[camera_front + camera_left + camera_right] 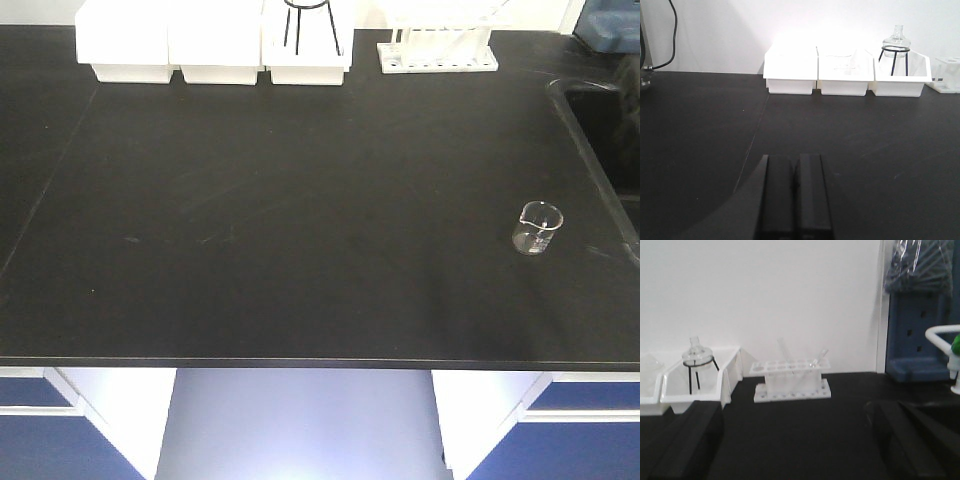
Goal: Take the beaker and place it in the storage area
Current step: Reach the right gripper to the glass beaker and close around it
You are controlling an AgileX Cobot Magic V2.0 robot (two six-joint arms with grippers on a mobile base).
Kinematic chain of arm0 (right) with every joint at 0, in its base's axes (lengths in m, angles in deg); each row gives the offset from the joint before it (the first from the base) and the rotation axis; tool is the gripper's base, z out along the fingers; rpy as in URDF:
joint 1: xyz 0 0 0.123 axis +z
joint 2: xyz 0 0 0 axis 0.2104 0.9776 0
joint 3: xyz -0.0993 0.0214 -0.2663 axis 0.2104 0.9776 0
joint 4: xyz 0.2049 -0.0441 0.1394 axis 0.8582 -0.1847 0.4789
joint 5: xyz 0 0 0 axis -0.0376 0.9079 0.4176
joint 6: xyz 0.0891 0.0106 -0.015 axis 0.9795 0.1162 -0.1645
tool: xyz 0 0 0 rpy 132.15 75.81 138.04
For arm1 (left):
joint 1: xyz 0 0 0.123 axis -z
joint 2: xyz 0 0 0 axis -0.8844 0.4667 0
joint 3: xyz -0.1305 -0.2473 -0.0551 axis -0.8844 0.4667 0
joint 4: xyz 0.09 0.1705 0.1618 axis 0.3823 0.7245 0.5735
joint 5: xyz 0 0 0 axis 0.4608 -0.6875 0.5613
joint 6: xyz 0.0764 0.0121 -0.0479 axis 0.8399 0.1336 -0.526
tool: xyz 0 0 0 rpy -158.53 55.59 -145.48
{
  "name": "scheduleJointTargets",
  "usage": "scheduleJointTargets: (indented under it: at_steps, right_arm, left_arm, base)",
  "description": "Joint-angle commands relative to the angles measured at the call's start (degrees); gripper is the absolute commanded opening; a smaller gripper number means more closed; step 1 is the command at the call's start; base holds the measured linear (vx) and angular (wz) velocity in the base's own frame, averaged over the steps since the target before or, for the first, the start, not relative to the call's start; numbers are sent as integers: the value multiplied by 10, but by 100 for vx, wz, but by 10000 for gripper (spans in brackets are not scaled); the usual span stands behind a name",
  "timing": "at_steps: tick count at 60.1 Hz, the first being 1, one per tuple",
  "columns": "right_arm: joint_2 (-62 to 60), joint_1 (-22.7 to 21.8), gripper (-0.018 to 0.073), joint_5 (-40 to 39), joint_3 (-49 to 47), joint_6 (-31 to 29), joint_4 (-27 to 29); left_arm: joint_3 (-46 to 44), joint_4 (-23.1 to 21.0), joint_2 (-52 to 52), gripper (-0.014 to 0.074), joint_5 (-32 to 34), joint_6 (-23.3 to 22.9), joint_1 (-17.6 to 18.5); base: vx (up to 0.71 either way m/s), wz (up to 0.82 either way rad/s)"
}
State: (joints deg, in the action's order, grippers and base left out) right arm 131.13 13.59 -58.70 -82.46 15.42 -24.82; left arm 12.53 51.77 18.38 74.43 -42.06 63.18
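At the back left of the black bench (300, 250) three white bins (215, 45) stand in a row. The rightmost bin holds a glass flask (897, 42) on a black wire tripod (895, 59). Just right of the bins sits a white test-tube rack (437, 50). Further right and nearer the front edge, the beaker (538, 228) stands upright and free on the bench, near the rim of the sink (578, 125) (clear glass, nothing visible inside it). In the left wrist view, the left arm's fingers (780, 190) are pressed together with nothing between them, over bare bench. In the right wrist view, the right arm's fingers (690, 440) are spread wide and empty, facing the rack.
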Motion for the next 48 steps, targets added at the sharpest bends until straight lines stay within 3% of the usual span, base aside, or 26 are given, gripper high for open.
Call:
scheduleJointTargets:
  at_steps: [1,11,27,41,48]
  right_arm:
    - [29,-1,578,-85,19,6,-5]
    - [96,-1,526,-200,112,31,-6]
    - [221,-1,525,-419,229,35,-9]
    - [396,-1,525,-606,235,35,-36]
    - [476,-1,525,-605,217,33,-36]
  left_arm:
    - [13,-3,-10,-8,48,-3,4]
    - [13,-3,-10,-8,48,-3,4]
    - [13,-3,-10,-8,48,-3,4]
    - [13,-3,-10,-8,48,-3,4]
    - [13,-3,-10,-8,48,-3,4]
  base:
    - [0,0]
    - [0,0]
    - [0,0]
    - [0,0]
    - [0,0]
